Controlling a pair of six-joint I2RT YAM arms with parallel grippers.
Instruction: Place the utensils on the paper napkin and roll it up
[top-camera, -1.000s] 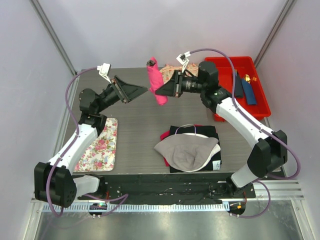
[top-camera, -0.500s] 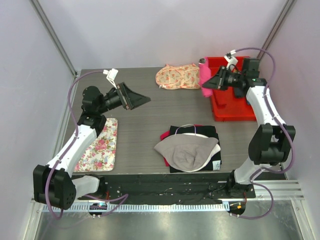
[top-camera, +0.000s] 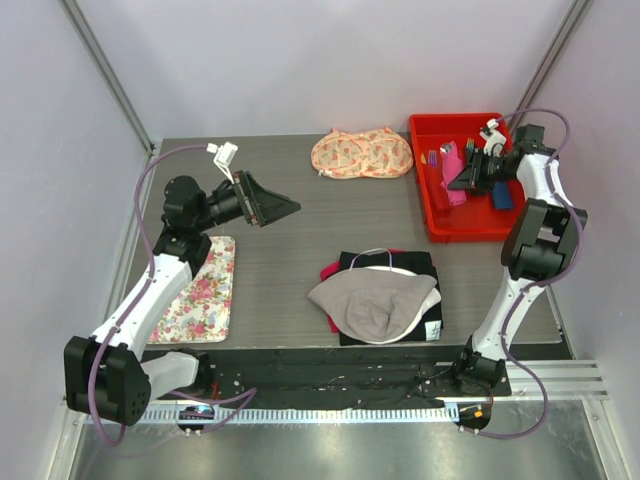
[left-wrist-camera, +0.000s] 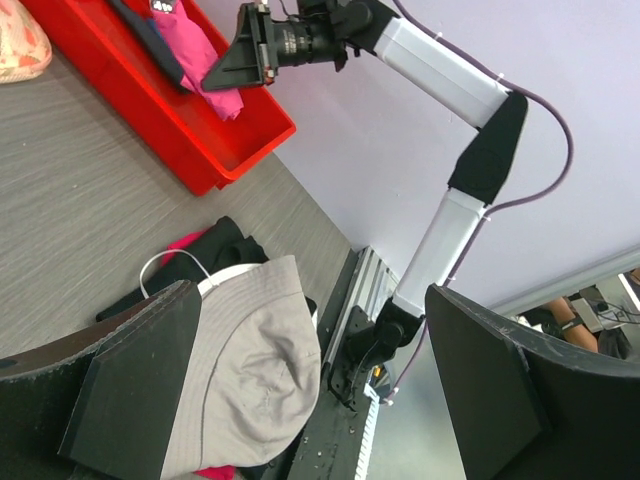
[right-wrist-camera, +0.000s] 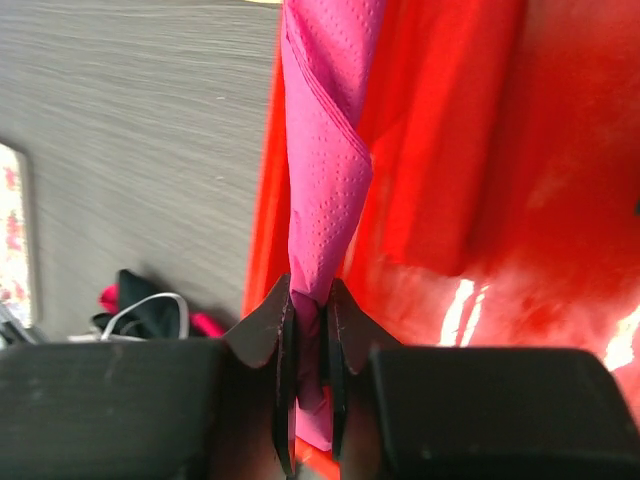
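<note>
Pinches the rolled paper napkin (right-wrist-camera: 325, 150) in the right hand (right-wrist-camera: 310, 300) over the red tray (top-camera: 432, 218) at the far right, long axis running across the fingertips, roughly along the tray's left wall. Holds the left hand (top-camera: 288, 207) spread wide above the worktop (top-camera: 300, 250), left side. Cannot make out the utensils; leaves the roll's near end sticking out past the pinch.

Red bin (top-camera: 455, 233) far right; floral mat (top-camera: 200, 292) left; grey hat (top-camera: 372, 305) atop dark clothes (top-camera: 415, 264); peach cloth (top-camera: 360, 154) far centre.
</note>
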